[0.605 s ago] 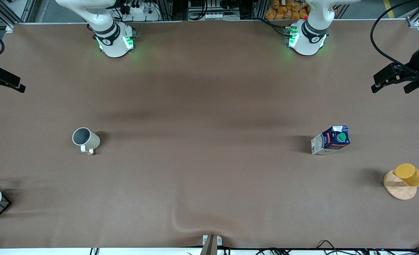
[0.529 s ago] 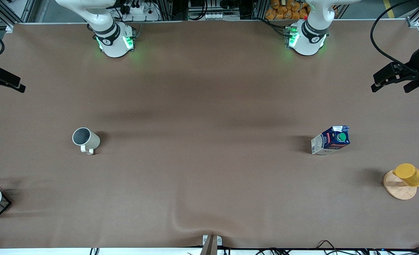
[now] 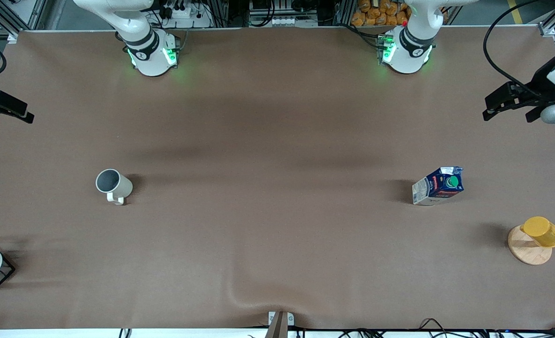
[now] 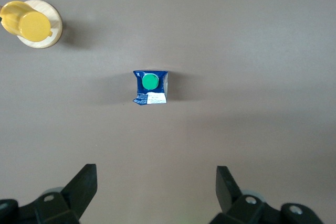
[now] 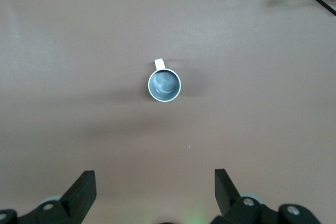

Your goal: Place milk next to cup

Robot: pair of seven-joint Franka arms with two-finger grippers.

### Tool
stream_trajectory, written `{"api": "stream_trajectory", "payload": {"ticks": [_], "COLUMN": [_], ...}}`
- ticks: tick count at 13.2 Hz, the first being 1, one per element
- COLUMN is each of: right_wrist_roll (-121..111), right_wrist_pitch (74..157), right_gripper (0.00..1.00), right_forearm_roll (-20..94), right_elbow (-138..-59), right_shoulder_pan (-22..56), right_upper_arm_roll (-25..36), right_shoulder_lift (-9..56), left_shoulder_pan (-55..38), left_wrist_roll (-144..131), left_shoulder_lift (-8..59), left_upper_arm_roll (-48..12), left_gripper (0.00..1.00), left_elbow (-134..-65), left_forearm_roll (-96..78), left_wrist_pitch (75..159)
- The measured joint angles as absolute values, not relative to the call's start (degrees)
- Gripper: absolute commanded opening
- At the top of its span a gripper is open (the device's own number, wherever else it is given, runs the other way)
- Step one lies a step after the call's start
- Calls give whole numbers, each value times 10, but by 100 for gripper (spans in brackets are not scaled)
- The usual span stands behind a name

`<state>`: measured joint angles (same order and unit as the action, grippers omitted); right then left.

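Left wrist view: left pincer [image 4: 152, 187] hovering wide over milk [image 4: 150, 87] – light, stiff carton, grip flat sides below gable. Right pincer [image 5: 151, 187] waiting wide above cup [image 5: 164, 84].

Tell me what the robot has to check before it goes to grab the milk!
1. Milk standing upright, cap on top: ok.
2. Left claw open, high over the table with the milk in its wrist view: ok.
3. Nothing touching the milk; the yellow cup on its wooden stand sits apart, nearer the front camera: ok.
4. Cup upright at the right arm's end of the table, bare table beside it: ok.
5. Right claw open, waiting high over the cup: ok.
6. Milk next to cup: not ok, they are wide apart.
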<state>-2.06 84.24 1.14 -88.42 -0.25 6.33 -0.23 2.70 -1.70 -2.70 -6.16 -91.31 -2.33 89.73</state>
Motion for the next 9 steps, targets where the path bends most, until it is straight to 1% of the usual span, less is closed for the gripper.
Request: {"api": "stream_trajectory", "payload": {"ticks": [4,7,9], "right_wrist_roll": [-21,-30,-47], "right_wrist_pitch": [853,911,935], "right_gripper": [100,100,100], "right_forearm_roll": [11,11,11], "right_elbow": [-893,-928,-941], "right_shoulder_pan": [-2,3,18], "right_upper_arm_roll": [63,61,60], "right_shoulder_lift": [2,10,30], "left_shoulder_pan": [30,31,32], "left_wrist_roll": [-24,-25,-26], "left_shoulder_lift": [-24,-23,-21], "left_upper_arm_roll": [-61,-60,-58], "left_gripper": [100,100,100], "left_elbow": [-919,-920,-920], "left_forearm_roll": [-23,-23,-23], "left_wrist_pitch": [892,891,891]}}
